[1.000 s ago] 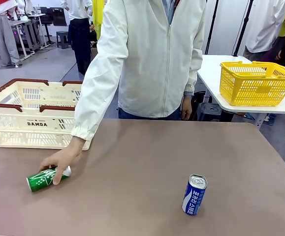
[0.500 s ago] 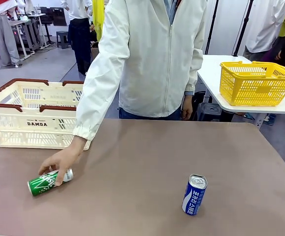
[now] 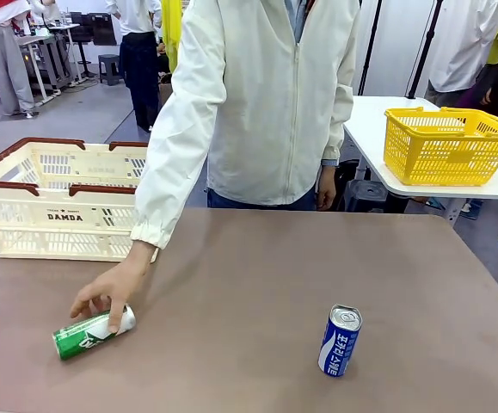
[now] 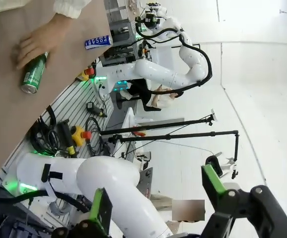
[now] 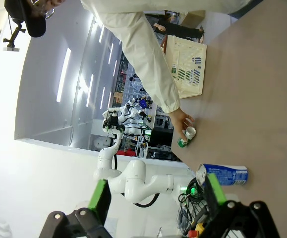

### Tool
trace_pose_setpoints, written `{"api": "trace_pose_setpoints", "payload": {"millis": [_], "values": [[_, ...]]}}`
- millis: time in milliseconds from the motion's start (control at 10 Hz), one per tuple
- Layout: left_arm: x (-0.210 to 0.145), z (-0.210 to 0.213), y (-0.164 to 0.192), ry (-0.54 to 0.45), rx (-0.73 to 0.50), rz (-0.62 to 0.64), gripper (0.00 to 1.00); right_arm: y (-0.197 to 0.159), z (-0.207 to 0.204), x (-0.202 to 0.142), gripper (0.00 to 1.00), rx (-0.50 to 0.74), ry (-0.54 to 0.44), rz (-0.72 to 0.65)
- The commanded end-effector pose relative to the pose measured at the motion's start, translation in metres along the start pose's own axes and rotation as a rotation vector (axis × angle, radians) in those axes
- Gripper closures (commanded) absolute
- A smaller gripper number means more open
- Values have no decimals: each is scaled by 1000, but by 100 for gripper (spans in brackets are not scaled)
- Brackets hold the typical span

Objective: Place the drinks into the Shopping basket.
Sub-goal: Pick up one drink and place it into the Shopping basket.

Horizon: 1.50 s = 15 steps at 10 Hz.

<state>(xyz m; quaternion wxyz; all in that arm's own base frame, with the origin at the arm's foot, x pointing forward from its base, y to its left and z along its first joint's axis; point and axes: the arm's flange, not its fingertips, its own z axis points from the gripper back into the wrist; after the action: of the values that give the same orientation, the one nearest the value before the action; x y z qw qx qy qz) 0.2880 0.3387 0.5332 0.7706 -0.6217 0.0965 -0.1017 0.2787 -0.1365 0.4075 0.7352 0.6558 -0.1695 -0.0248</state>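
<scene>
Left claw point(image 4: 153, 183), right claw point(image 5: 155, 179) both wide apart, brown table point(image 3: 249, 275), seemingly white-walled lab.

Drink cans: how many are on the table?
2. The green can lies on its side at the left, under the person's hand; the blue-and-white can stands upright at the right. The Shopping basket's inside is partly hidden.

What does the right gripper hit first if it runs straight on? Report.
Likely the left arm, seen between the right gripper's open fingers, though depth is unclear. The blue-and-white can sits off that line.
</scene>
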Motion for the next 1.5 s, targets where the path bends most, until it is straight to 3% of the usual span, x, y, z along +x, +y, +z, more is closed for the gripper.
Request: {"api": "trace_pose_setpoints", "payload": {"millis": [0, 1400], "values": [[1, -17, 12, 13, -3, -15, 0, 1, 2, -2, 0, -1, 13, 18], [1, -17, 12, 13, -3, -15, 0, 1, 2, -2, 0, -1, 13, 18]]}}
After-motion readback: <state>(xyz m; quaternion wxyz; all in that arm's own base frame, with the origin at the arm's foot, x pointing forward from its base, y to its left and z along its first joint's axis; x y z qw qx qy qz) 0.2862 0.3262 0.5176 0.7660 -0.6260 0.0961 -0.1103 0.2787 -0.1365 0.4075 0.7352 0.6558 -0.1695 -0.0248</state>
